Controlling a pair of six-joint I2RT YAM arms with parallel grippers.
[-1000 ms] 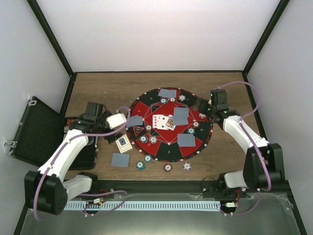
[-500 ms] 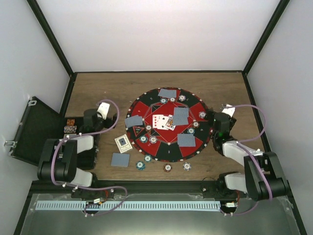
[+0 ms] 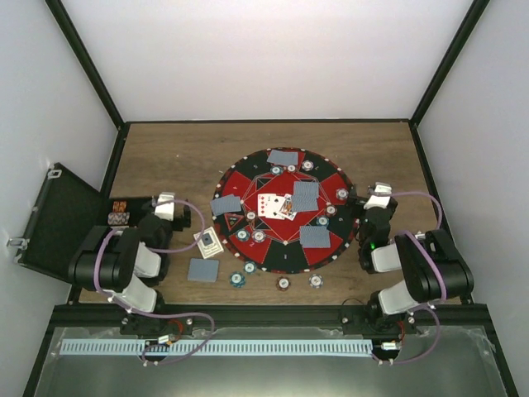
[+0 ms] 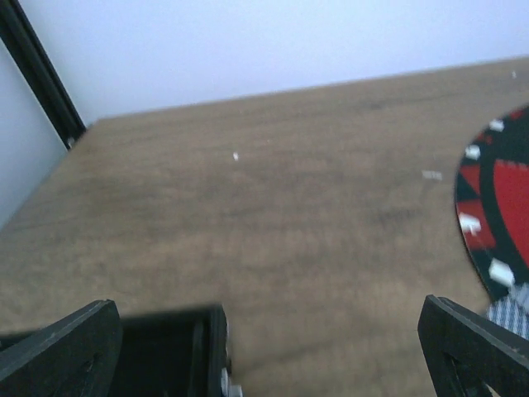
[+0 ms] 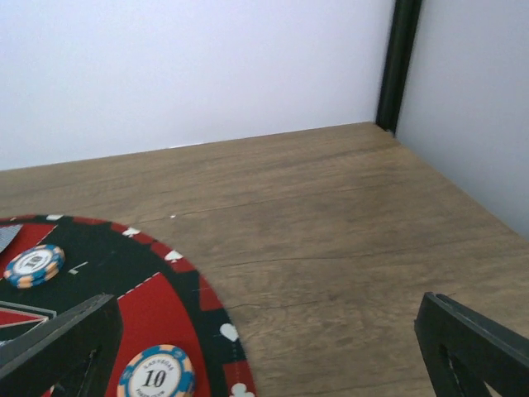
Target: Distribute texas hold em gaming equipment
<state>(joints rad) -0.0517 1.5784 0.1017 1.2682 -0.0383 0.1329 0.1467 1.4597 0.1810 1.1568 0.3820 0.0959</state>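
A round red-and-black mat (image 3: 285, 258) lies mid-table with grey-blue-backed cards (image 3: 305, 195) spread on it and white face-up cards (image 3: 275, 205) at its centre. Striped poker chips (image 3: 259, 236) sit on the mat, and three more chips (image 3: 283, 284) lie on the wood in front of it. One card (image 3: 203, 270) and a small deck (image 3: 208, 241) lie left of the mat. My left gripper (image 3: 168, 205) is folded back over the case, open and empty (image 4: 269, 360). My right gripper (image 3: 378, 196) is open and empty (image 5: 269, 356) at the mat's right edge, beside a "10" chip (image 5: 154, 379).
A black hinged case (image 3: 58, 219) stands open at the left wall with a few chips (image 3: 120, 212) in it; its corner (image 4: 169, 351) shows under the left gripper. Black frame posts and white walls enclose the wooden table (image 3: 182, 149). A metal rail runs along the near edge.
Both arms have pulled back from the mat and folded down toward their bases. Cards and chips lie where they were.
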